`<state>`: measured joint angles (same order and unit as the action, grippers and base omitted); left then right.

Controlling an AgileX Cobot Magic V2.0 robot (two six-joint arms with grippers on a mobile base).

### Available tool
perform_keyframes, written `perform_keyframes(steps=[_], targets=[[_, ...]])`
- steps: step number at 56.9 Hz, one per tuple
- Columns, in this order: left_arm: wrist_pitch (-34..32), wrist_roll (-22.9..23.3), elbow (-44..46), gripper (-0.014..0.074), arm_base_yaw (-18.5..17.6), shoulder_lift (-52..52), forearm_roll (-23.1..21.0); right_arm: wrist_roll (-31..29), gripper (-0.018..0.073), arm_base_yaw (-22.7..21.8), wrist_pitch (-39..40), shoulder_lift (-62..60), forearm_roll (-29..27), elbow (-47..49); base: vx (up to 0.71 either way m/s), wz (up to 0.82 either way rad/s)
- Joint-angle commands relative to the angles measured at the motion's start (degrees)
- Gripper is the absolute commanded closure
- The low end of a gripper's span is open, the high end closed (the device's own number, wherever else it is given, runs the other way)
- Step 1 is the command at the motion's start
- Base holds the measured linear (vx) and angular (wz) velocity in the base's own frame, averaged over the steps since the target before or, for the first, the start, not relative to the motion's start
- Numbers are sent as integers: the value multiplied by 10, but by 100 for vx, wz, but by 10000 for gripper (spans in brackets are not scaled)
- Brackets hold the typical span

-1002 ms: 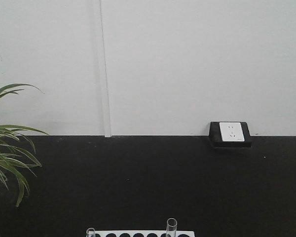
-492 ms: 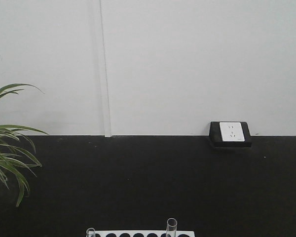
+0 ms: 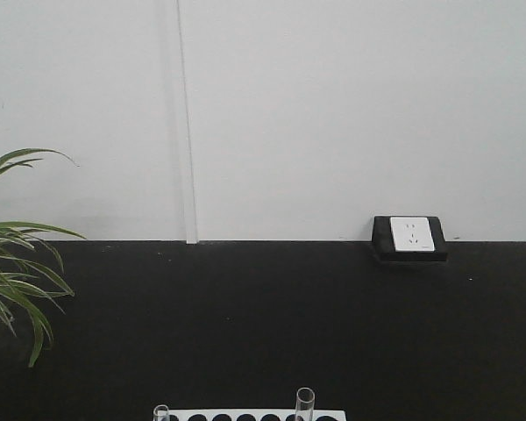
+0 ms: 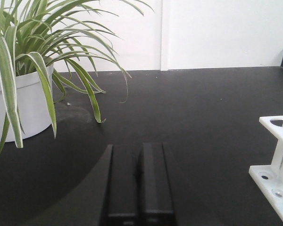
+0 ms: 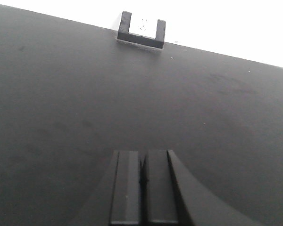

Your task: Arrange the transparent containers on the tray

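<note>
**On the black table: tubes racked, both grippers closed and empty**

At the front view's lower edge, on the black table (image 3: 263,324), two test tubes stand upright in a white holed rack (image 3: 254,415). The low tube (image 3: 161,411) is at 7 o'clock of the picture and the tall tube (image 3: 305,402) at 6 o'clock. A plant (image 3: 13,263) sits at 9 o'clock, a wall socket (image 3: 409,235) at 3 o'clock.

From the left wrist view, the left gripper (image 4: 139,148) has its fingers pressed together, holding nothing. The rack's end lies at 3 o'clock of it, well apart; whether the tubes show there I cannot tell.

From the right wrist view, the right gripper (image 5: 142,154) is likewise closed on nothing, with bare table ahead and the socket at 12 o'clock.
</note>
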<state>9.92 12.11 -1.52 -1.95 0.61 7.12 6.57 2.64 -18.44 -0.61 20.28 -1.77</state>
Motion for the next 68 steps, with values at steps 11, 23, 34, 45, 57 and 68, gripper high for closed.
perform_keyframes(steps=[11,23,34,45,57,68], targets=[[-52,2,-21,603,1,8,-1,-4,571,-2,44,-4,9,-5,0,0],[-53,2,-21,603,1,8,-1,-4,571,-2,73,-4,-66,-5,0,0],[-77,3,-21,603,1,8,-2,-4,571,-2,128,-4,-105,-5,0,0],[-128,3,-21,603,1,8,-2,-6,571,-2,179,-4,-98,-5,0,0],[-226,1,2,603,1,8,-1,8,571,-2,325,-4,-113,7,0,0],[-203,-16,98,603,1,7,1,8,571,-2,258,17,-126,117,0,0]])
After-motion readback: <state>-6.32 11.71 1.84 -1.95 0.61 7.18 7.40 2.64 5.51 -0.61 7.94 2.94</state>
